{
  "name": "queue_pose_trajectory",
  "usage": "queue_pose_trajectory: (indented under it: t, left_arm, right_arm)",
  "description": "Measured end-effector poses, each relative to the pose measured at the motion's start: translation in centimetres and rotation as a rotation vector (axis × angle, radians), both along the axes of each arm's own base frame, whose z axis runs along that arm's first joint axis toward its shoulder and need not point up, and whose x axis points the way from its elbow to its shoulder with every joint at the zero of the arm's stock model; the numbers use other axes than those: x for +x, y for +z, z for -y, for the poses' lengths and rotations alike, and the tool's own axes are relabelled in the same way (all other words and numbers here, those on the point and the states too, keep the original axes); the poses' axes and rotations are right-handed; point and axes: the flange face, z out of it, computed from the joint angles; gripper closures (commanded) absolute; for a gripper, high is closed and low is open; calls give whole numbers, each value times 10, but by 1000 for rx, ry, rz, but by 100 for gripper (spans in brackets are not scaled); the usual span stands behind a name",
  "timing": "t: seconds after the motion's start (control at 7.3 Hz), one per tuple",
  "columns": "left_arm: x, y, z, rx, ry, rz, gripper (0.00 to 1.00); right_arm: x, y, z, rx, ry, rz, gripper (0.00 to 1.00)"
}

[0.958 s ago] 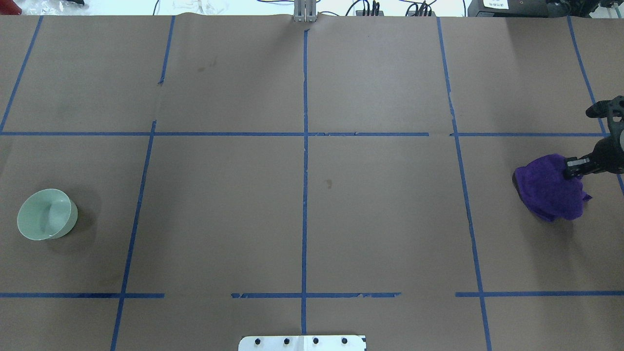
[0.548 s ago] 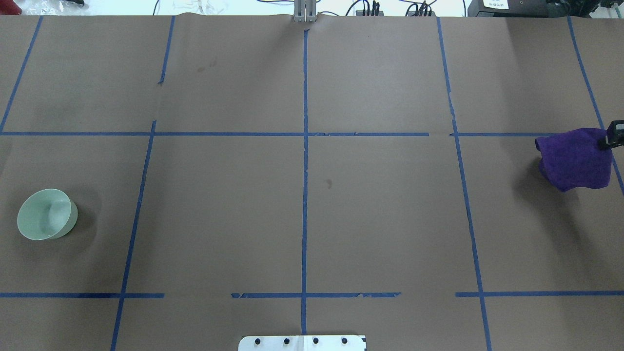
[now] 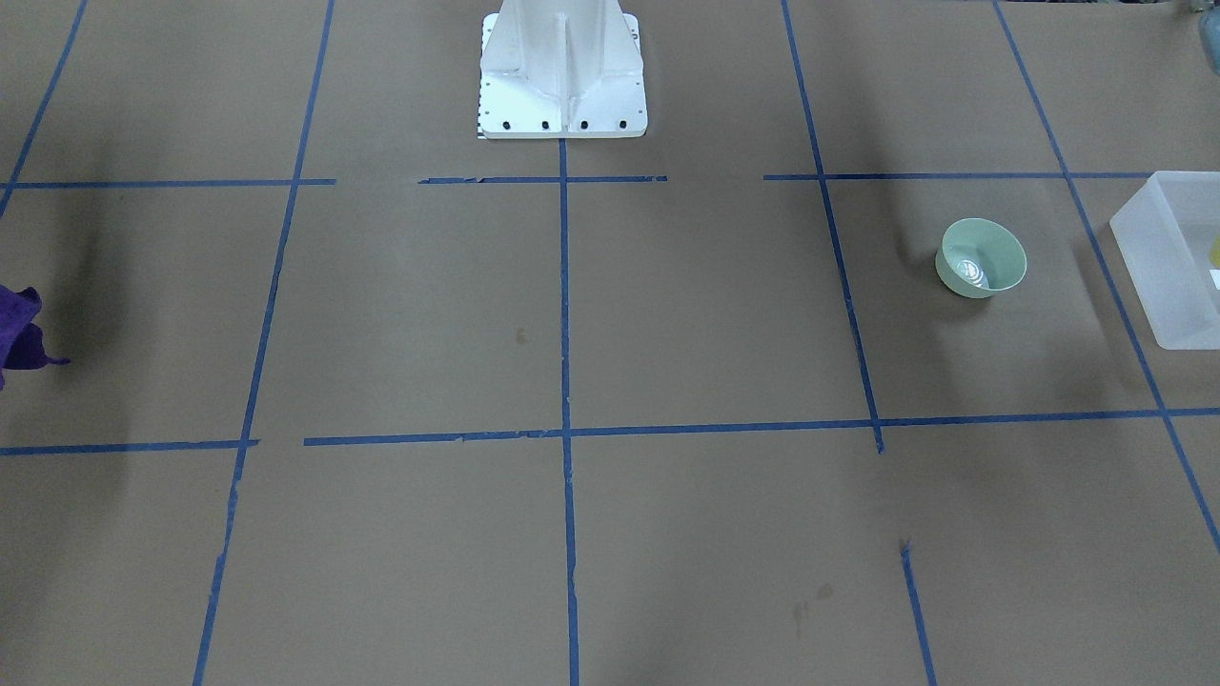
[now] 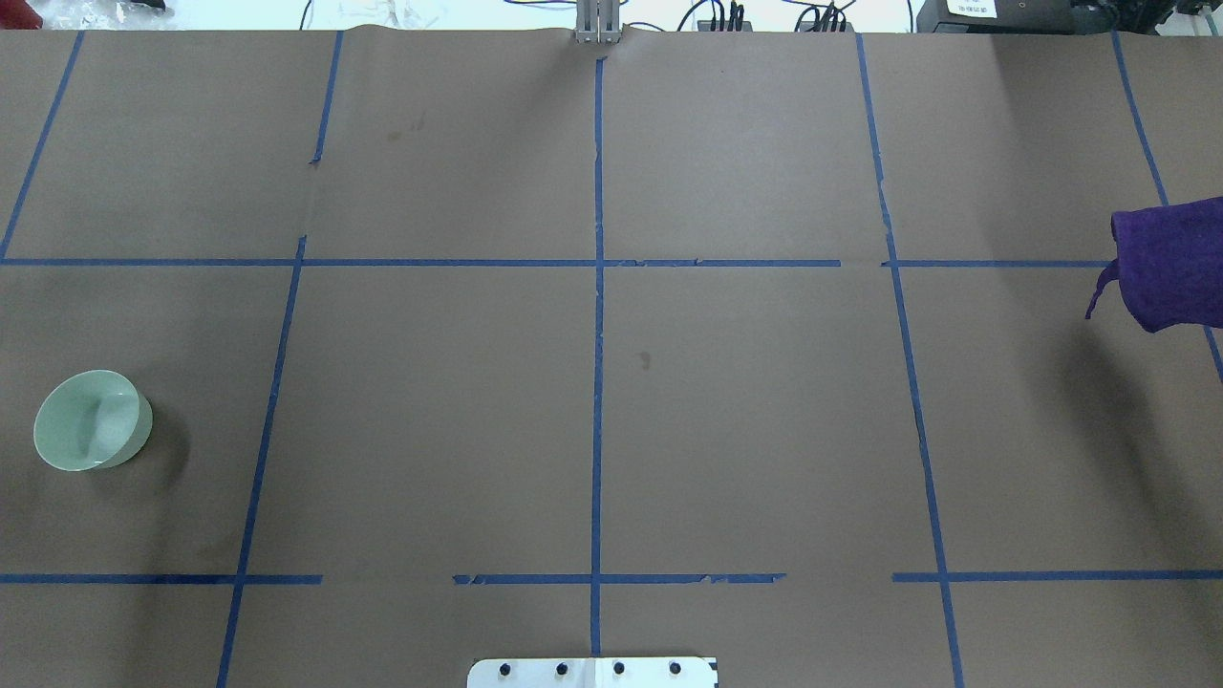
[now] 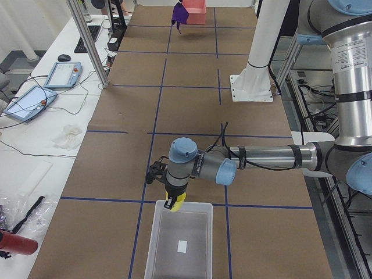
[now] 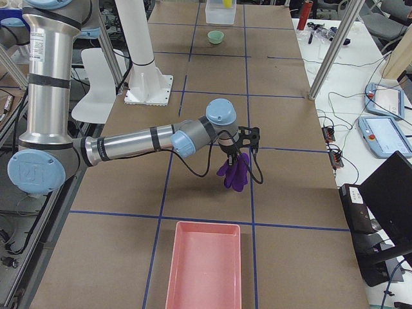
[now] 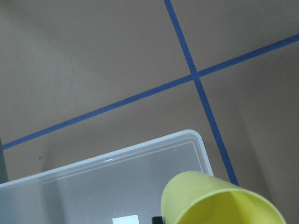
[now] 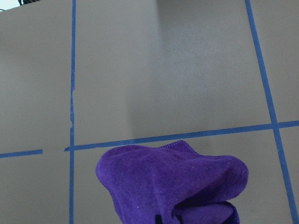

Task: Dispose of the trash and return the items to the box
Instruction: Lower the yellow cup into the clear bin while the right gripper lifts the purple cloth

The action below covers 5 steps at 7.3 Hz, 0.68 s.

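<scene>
**Now both sets of fingers are loaded**

At one end of the counter (image 4: 430, 411), the left fingers (image 5: 170, 199) are closed on the yellow cup (image 7: 219, 200) and hold it clear of the surface. Directly beneath them lies the frosted white box (image 5: 152, 244). The cup hangs over one end of it, just inside a rounded corner in the left wrist view. A small white label (image 5: 182, 246) lies on the box floor. The pale green bowl (image 4: 91, 420) stands upright on the counter near the left fingers. It is outside the box and not touching it, on the side toward the right fingers (image 6: 233, 156).

The right fingers, well apart from the left ones at the counter's other end, are closed on a purple cloth (image 6: 235, 175). It hangs bunched below them, off the counter. A pink tray (image 6: 203, 270) lies near the right fingers, on the side away from the left fingers. The cloth hangs short of its rim, not over it.
</scene>
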Motion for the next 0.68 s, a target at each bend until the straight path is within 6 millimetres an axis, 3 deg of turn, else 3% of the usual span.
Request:
queue_pose_trajectory:
  t: [0.27, 0.68]
  left_arm:
    - [-4, 20, -7, -28, 9, -6, 100]
    - [-10, 65, -12, -52, 13, -11, 100]
  right_arm:
    - [24, -10, -3, 14, 37, 27, 100]
    - [54, -30, -12, 48, 83, 68, 100]
